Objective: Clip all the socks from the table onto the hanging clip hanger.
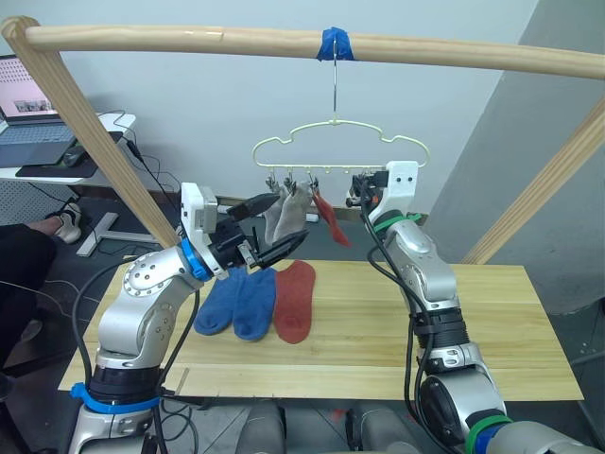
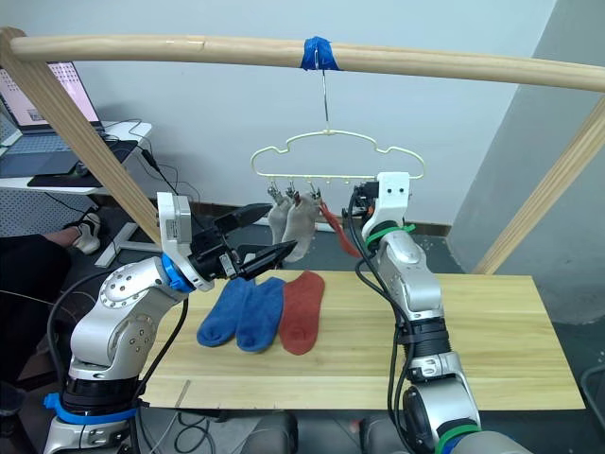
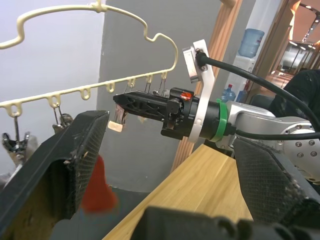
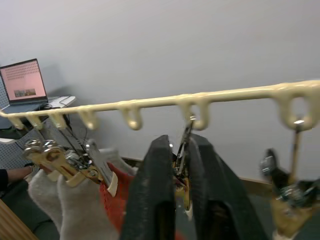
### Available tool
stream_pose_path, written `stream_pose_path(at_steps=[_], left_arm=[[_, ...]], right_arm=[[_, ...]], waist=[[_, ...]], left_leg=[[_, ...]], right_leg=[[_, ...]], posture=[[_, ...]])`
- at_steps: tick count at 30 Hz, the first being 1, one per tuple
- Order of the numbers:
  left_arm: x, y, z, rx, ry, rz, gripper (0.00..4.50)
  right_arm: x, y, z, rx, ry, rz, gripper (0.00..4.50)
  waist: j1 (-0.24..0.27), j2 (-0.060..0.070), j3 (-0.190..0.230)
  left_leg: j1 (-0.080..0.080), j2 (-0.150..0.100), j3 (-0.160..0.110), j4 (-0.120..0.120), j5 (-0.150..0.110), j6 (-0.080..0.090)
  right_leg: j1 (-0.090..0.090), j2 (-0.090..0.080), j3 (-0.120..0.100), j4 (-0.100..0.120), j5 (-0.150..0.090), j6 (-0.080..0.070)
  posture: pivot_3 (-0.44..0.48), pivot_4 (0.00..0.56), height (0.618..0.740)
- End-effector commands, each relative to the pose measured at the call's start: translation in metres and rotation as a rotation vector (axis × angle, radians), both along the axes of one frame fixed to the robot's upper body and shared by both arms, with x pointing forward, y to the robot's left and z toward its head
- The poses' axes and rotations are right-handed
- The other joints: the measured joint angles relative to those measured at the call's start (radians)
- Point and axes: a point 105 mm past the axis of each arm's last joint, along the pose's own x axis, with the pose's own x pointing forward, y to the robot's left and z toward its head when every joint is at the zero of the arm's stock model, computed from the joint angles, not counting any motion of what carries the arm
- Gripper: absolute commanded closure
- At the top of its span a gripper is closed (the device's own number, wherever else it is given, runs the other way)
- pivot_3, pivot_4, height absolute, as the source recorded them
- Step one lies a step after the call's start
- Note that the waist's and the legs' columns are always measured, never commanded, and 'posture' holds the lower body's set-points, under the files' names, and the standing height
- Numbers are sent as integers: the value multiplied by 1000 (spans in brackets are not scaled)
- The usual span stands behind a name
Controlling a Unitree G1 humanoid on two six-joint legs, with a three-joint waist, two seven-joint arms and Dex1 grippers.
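The fourth small metal clip (image 4: 183,150) on the pale yellow-green cloud-shaped wire hanger (image 1: 336,130) is pinched between the right gripper (image 4: 181,165) fingers, so it should be kept squeezed open and steady. The left gripper (image 2: 257,238) hangs spread and empty beside the hung socks, and is best sent down for the rust-red knit sock (image 1: 295,300) lying flat on the light wooden plank table (image 1: 492,326), beside two blue socks (image 1: 236,301); two grey socks (image 2: 291,224) and one red sock (image 2: 338,230) are already clipped

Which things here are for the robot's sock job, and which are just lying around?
For the job:
clip hanger
two grey socks and a red sock already clipped
two blue socks and a red sock on the table
left pincer, open
right pincer, squeezing a clip

Just around:
laptop
water bottle
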Motion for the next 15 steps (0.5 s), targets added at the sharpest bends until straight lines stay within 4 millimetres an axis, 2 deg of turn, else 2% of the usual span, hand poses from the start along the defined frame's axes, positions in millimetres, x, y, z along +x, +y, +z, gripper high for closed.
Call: stream_pose_path(at_steps=[1, 4, 10, 15], left_arm=[[-5, -4, 6, 1, -41, -11, 0], [-4, 0, -9, 50, 13, 8, 0], [8, 23, -84, 307, 243, 155, 0], [29, 21, -129, 359, 352, 246, 0]], right_arm=[[-1, 0, 18, 32, -58, 1, 4493], [-2, -1, 17, 29, -53, 6, 4493], [-7, -5, 16, -15, -44, 61, 4493], [-11, -11, 14, -45, -36, 80, 4493]], waist=[[0, 0, 0], [0, 0, 0], [0, 1, 1], [7, 1, 1]], left_leg=[[0, 0, 0, 0, 0, 0], [0, 0, 0, -1, 0, 0], [0, 0, 0, -3, 0, 0], [0, 0, 1, -4, 0, 0]], right_leg=[[0, 0, 0, 0, 0, 0], [0, 0, 0, 0, 0, 0], [-2, 0, 0, 0, -1, -1], [-2, 0, 0, 0, -1, -1]], posture=[[57, 118, 740], [57, 118, 740], [47, 130, 740], [26, 133, 740]])
